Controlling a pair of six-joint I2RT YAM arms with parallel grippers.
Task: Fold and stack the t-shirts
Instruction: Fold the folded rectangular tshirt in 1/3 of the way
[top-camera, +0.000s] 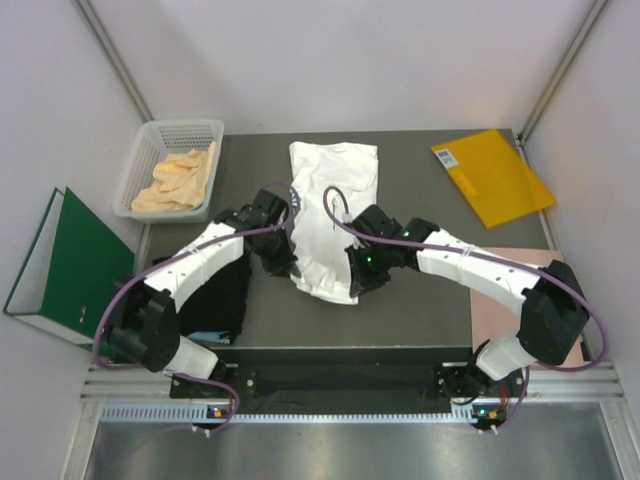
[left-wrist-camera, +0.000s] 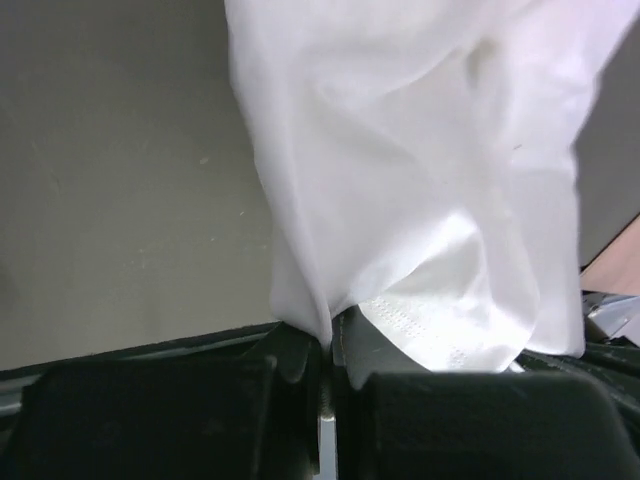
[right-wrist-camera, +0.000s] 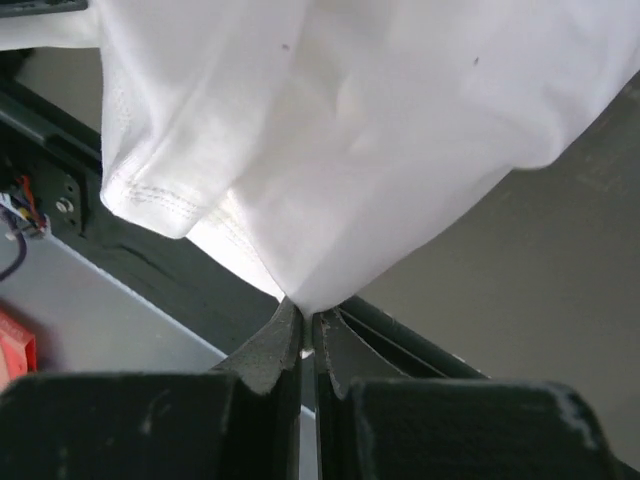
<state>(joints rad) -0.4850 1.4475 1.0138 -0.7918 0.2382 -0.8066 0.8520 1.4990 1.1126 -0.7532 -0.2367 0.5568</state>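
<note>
The white t-shirt (top-camera: 335, 195) lies lengthwise in the middle of the dark table, partly folded, its near end lifted. My left gripper (top-camera: 288, 270) is shut on its near left edge. In the left wrist view the gripper (left-wrist-camera: 327, 345) pinches a fold of the white cloth (left-wrist-camera: 420, 150), which hangs from it. My right gripper (top-camera: 356, 282) is shut on the near right edge. In the right wrist view the gripper (right-wrist-camera: 308, 325) pinches the white cloth (right-wrist-camera: 350, 120) at a point. The black t-shirt (top-camera: 220, 295) lies at the near left, partly under my left arm.
A white basket (top-camera: 142, 160) holding pale yellow cloth stands at the far left. A green binder (top-camera: 65, 265) lies off the table's left edge. An orange-yellow envelope (top-camera: 492, 175) lies at the far right. A pink paper sheet (top-camera: 500, 315) lies under my right arm.
</note>
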